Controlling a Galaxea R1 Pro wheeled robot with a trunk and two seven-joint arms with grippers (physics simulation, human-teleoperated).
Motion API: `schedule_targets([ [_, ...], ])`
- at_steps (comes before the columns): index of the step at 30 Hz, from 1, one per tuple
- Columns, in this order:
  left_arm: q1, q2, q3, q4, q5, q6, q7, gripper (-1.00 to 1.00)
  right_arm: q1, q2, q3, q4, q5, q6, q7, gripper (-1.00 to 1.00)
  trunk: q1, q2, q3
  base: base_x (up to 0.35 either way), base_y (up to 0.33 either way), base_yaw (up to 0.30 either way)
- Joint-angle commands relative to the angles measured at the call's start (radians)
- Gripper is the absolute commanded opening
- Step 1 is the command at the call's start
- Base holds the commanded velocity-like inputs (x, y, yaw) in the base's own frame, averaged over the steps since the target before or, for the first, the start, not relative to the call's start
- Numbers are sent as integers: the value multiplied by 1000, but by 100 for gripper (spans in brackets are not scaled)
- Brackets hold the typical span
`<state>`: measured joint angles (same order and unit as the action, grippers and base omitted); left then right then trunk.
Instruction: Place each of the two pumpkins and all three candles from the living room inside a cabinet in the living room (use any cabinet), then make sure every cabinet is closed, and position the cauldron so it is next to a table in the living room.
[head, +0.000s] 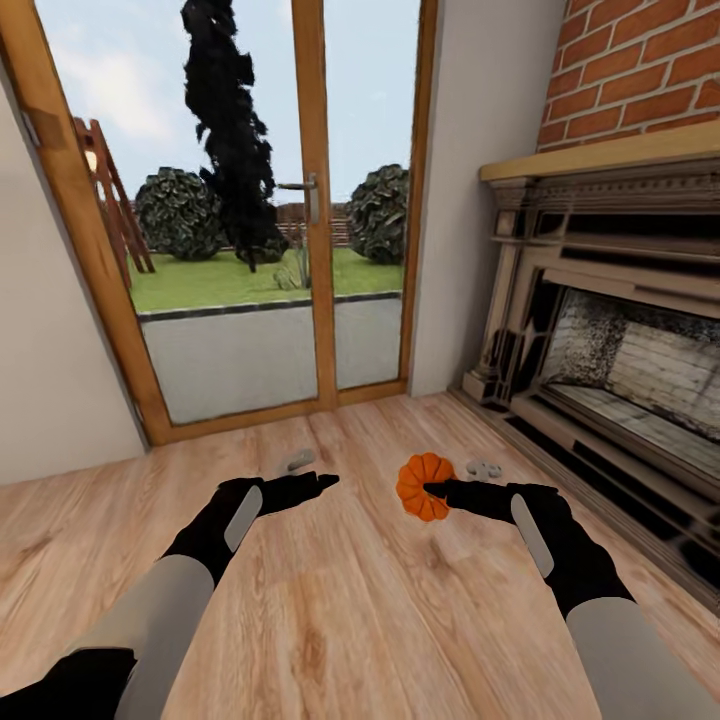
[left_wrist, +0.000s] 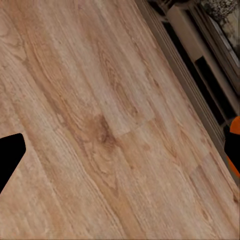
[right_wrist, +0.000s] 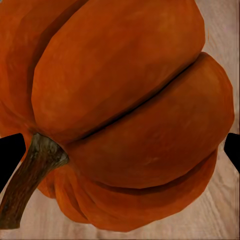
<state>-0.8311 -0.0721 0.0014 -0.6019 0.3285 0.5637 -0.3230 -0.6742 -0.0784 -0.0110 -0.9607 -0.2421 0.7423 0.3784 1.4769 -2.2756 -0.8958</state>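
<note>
An orange ribbed pumpkin (head: 422, 487) with a short brown stem sits between the fingers of my right gripper (head: 436, 490), well above the wood floor. In the right wrist view the pumpkin (right_wrist: 125, 115) is very close, with a black fingertip at each edge touching its sides. My left gripper (head: 322, 483) hangs open and holds nothing, a little way left of the pumpkin. In the left wrist view a sliver of the pumpkin (left_wrist: 236, 167) shows at the frame's edge. The candles, cabinet, cauldron and table are out of view.
A stone fireplace (head: 600, 330) with a raised hearth step runs along the right side under a brick wall. A wood-framed glass patio door (head: 310, 230) stands ahead, and a plain wall closes off the left. Wood floor (head: 350, 600) lies around both arms.
</note>
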Motion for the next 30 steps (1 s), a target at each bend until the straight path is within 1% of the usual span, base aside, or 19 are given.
schedule_targets([
  [1,0,0,0,-1,6,6,1,100,-1,0,-1,-1,-8,6,2,-100,0,0,0,332,24,-209],
  [14,0,0,2,-1,7,5,1,100,-1,0,-1,-1,-8,6,1,-100,0,0,9,294,167,-260],
  [30,0,-1,2,-1,7,5,2,100,-1,0,-1,-1,-8,8,1,-100,0,0,20,242,213,-272],
])
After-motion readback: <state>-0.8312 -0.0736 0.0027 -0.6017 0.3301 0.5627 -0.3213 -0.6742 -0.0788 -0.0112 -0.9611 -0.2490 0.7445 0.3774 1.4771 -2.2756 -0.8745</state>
